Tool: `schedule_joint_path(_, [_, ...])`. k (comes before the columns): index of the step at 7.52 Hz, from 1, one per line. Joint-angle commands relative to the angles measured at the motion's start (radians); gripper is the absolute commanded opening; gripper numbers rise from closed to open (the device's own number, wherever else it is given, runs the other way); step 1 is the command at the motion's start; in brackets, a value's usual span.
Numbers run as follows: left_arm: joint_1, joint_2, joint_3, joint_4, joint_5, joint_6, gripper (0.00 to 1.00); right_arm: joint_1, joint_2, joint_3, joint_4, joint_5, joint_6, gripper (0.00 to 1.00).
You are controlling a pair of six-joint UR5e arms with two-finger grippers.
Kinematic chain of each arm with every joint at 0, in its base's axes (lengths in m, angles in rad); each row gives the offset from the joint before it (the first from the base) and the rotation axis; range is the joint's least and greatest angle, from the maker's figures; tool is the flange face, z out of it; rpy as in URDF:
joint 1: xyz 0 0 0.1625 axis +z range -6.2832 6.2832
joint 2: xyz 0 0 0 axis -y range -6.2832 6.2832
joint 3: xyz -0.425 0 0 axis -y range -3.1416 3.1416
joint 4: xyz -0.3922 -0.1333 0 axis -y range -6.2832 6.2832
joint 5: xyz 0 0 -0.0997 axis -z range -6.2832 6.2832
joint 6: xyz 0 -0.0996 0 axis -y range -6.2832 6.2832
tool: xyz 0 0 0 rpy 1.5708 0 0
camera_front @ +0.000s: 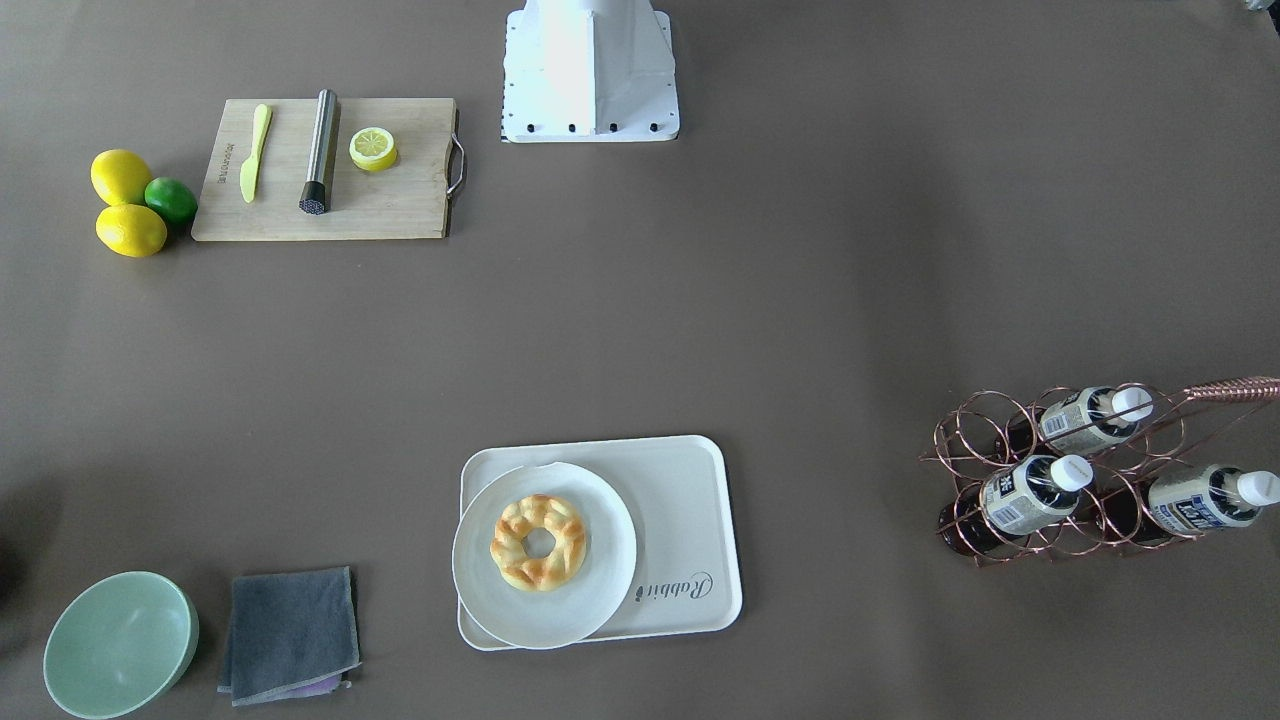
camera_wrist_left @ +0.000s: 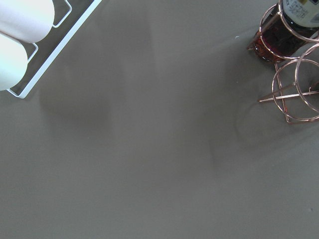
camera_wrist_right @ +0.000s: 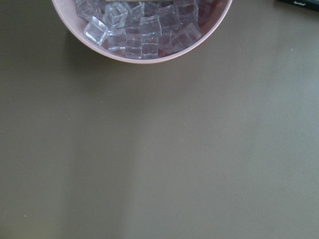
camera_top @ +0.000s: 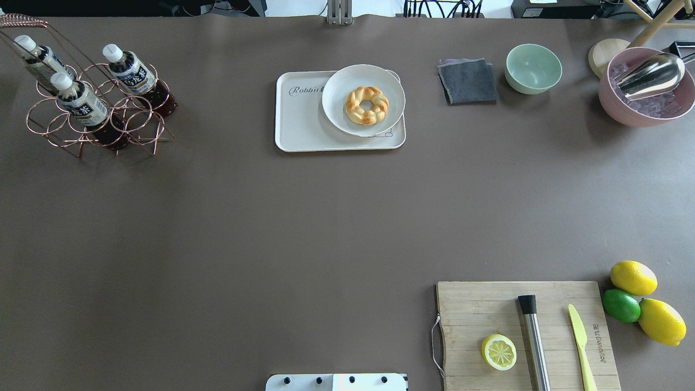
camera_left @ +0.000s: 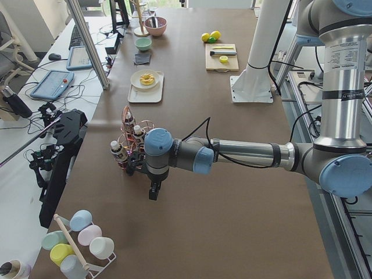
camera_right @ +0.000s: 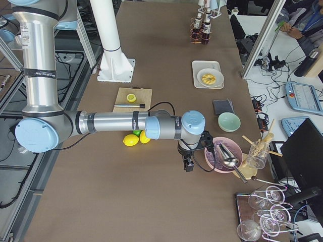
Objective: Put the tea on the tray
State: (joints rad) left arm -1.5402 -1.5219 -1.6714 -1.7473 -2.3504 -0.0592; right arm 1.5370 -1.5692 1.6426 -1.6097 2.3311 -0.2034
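Note:
Three tea bottles (camera_top: 81,100) with white caps stand upright in a copper wire rack (camera_top: 136,130) at the table's far left; they also show in the front view (camera_front: 1035,492). The off-white tray (camera_top: 301,117) lies at the far middle and carries a white plate (camera_top: 336,117) with a ring pastry (camera_top: 367,105). My left gripper (camera_left: 153,193) hangs just beside the rack, seen only in the exterior left view; I cannot tell whether it is open or closed. My right gripper (camera_right: 188,165) hangs next to the pink ice bowl (camera_right: 224,154), seen only in the exterior right view; I cannot tell whether it is open or closed.
A wooden board (camera_top: 488,309) with a lemon half, a steel muddler and a yellow knife lies near right, with two lemons and a lime (camera_top: 621,305) beside it. A grey cloth (camera_top: 468,81), a green bowl (camera_top: 533,68) and the pink ice bowl (camera_top: 646,89) stand far right.

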Motion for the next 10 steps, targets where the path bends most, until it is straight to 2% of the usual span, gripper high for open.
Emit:
schedule_joint_path(1, [0.009, -0.012, -0.001, -0.001, 0.0, -0.007, 0.97, 0.005, -0.005, -0.001, -0.001, 0.005, -0.004, 1.0])
schedule_joint_path(4, [0.009, -0.023, 0.013, -0.001, 0.032, -0.001, 0.97, 0.009, -0.003, 0.025, -0.002, 0.029, 0.007, 1.0])
schedule_joint_path(10, [0.012, -0.009, 0.012, -0.021, 0.019, 0.004, 0.97, 0.009, -0.005, 0.049, 0.002, 0.025, 0.007, 1.0])
